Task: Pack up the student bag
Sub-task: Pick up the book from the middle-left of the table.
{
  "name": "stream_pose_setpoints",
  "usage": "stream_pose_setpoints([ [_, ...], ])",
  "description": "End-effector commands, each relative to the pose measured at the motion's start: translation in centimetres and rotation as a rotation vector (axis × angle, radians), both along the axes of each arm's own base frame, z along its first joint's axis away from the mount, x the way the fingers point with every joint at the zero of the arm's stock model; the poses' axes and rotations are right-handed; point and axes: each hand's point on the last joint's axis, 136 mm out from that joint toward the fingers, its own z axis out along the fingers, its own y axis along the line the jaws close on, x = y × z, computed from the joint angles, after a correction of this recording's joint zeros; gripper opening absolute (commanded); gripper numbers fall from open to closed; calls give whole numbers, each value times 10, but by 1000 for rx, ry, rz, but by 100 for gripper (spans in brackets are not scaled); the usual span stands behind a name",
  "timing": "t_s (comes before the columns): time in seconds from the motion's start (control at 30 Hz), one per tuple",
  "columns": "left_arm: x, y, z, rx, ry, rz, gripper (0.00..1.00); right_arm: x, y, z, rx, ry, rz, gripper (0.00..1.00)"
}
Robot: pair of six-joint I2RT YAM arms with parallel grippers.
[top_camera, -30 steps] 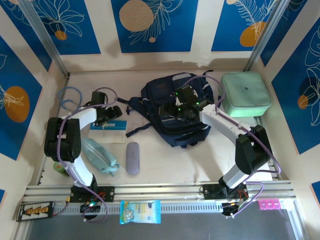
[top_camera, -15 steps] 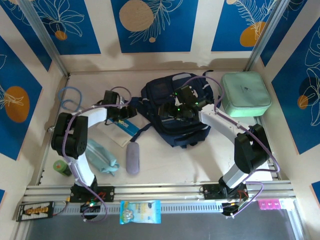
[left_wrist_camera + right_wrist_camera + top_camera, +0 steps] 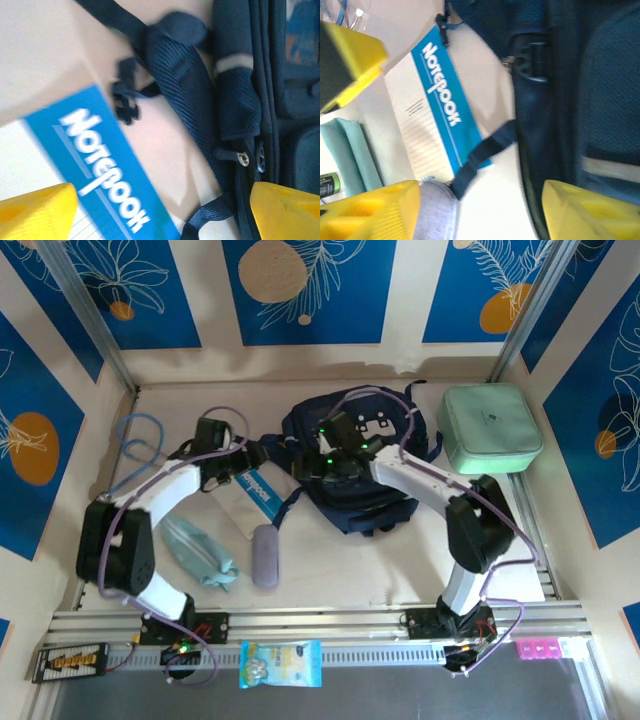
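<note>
Cream table [image 3: 350, 565] — student bag [image 3: 352, 508], notebook [image 3: 243, 508], mint case [image 3: 490, 428]

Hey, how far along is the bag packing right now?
Nothing looks packed. In hand: the left pincer hangs open over the notebook, the right pincer open at the edge of the bag beside it. Left: notebook, teal pouch, lilac case and mint case lie outside the bag.

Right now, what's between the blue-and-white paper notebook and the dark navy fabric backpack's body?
Left wrist view: a padded navy shoulder strap and a small black plastic buckle lie on the pale table between the blue-and-white notebook and the dark navy backpack.
</note>
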Motion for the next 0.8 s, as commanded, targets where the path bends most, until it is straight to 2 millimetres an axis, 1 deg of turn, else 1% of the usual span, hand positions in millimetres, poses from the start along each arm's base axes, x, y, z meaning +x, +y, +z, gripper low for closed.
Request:
stream_pose_setpoints([
  [0.0, -37, 43, -32, 43, 139, 181, 86, -9, 40, -6, -12, 2, 125, 60],
  [0.03, -43, 48, -36, 28, 149, 199, 85, -9, 49, -8, -18, 1, 141, 58],
  [0.1, -57, 58, -47, -8, 176, 238, 82, -7, 69, -19, -28, 14, 168, 53],
  [0.13, -60, 60, -49, -26, 179, 247, 80, -5, 78, -22, -25, 19, 178, 52],
  [0.2, -68, 65, -56, -51, 195, 267, 76, -3, 93, -35, -30, 40, 191, 49],
  [0.27, -73, 65, -61, -75, 205, 269, 72, 0, 102, -47, -46, 60, 195, 47],
  [0.37, -72, 58, -66, -114, 212, 245, 64, 6, 110, -63, -69, 84, 187, 47],
  [0.43, -71, 54, -69, -130, 222, 232, 60, 12, 111, -70, -84, 86, 177, 47],
  [0.6, -74, 53, -78, -138, 252, 230, 59, 16, 112, -87, -112, 117, 181, 48],
  [0.77, -75, 51, -85, -144, 273, 228, 59, 13, 113, -101, -104, 170, 198, 48],
])
